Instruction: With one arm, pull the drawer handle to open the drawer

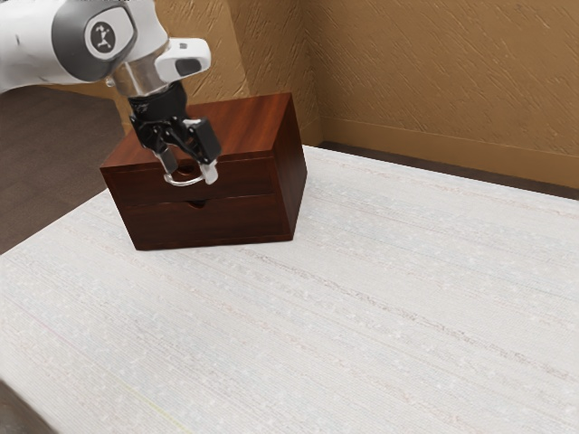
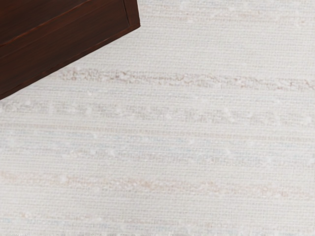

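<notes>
A dark wooden cabinet (image 1: 244, 136) with two drawers stands on the white table (image 1: 389, 298) at the exterior view's upper left. The upper drawer front (image 1: 240, 174) looks flush with the lower one (image 1: 240, 220). A silver loop handle (image 1: 185, 180) sticks out from the upper drawer. My black gripper (image 1: 189, 168) hangs right at this handle, open, with one fingertip on each side of the loop. In the wrist view a lower corner of the cabinet (image 2: 59, 34) shows over the table (image 2: 187, 147).
Brown walls (image 1: 434, 63) rise behind the table, and a dark floor (image 1: 45, 154) lies beyond its far left edge. The wide pale table top stretches in front of the cabinet and to the exterior view's right.
</notes>
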You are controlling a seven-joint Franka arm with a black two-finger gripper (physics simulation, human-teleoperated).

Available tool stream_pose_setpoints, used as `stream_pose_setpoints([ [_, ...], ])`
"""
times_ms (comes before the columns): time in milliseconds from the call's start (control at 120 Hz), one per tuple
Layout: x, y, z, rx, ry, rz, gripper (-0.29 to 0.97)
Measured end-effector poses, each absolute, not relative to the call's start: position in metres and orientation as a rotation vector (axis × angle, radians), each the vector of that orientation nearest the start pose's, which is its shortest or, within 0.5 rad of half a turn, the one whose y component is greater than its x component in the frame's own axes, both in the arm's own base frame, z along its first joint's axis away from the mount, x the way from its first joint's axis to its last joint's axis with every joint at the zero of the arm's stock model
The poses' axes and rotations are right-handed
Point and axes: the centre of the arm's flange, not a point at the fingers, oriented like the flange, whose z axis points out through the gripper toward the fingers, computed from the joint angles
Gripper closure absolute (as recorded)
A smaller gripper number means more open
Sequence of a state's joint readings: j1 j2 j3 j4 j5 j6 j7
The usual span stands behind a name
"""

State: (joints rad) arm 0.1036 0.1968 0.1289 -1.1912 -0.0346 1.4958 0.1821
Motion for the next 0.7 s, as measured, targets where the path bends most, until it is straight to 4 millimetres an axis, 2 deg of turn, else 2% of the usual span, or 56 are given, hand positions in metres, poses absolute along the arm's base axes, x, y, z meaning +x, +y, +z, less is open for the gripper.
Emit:
stream_pose_setpoints([
  [125, 0.582, 0.119, 0.667, -3.155, -0.05, -0.103, 0.03],
  [192, 0.562, 0.11, 0.66, -3.18, -0.048, -0.044, 0.02],
  [267, 0.555, 0.091, 0.659, -3.195, -0.03, -0.019, 0.02],
  [350, 0.548, 0.065, 0.672, -3.198, -0.117, -0.019, 0.02],
  [450, 0.545, 0.039, 0.677, -3.205, -0.384, 0.005, 0.02],
  [550, 0.547, 0.021, 0.676, -3.151, -0.761, 0.034, 0.02],
  [633, 0.55, 0.018, 0.672, -3.056, -1.078, 0.068, 0.03],
  [700, 0.553, 0.025, 0.667, -2.953, -1.318, 0.087, 0.03],
])
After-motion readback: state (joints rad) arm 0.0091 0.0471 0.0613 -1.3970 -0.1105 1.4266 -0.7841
